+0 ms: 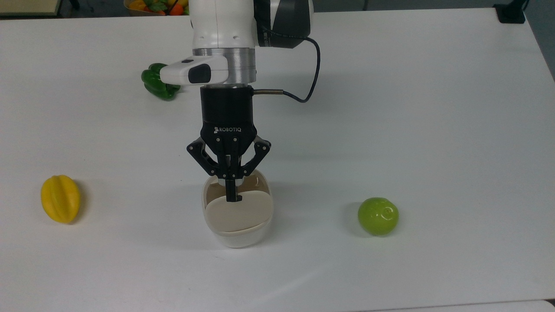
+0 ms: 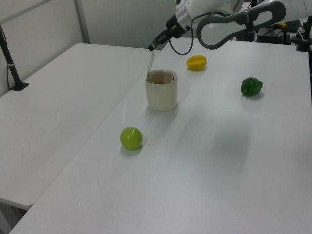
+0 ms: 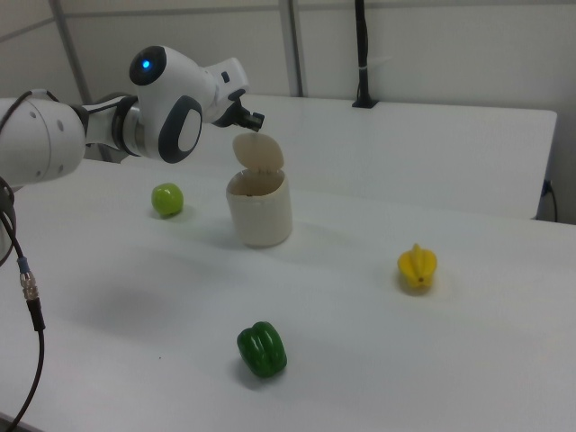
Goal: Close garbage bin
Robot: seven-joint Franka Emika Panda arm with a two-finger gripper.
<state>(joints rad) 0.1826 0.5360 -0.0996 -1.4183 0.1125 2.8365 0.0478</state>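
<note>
table (image 1: 433,108): white
on it: garbage bin (image 1: 237,227), green pepper (image 1: 152,82), yellow starfruit (image 1: 60,198), green apple (image 1: 378,216), well apart

cream garbage bin (image 1: 237,232), yellow starfruit (image 1: 60,198), green pepper (image 3: 262,350), lime-green fruit (image 1: 378,216), white table (image 1: 412,108)

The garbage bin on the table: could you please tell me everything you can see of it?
The garbage bin is a small cream-white, plastic-looking tub with rounded corners, standing upright on the white table between a yellow starfruit and a green apple. Its beige hinged lid stands open, nearly upright. The gripper, shut, is at the lid's top edge.
</note>
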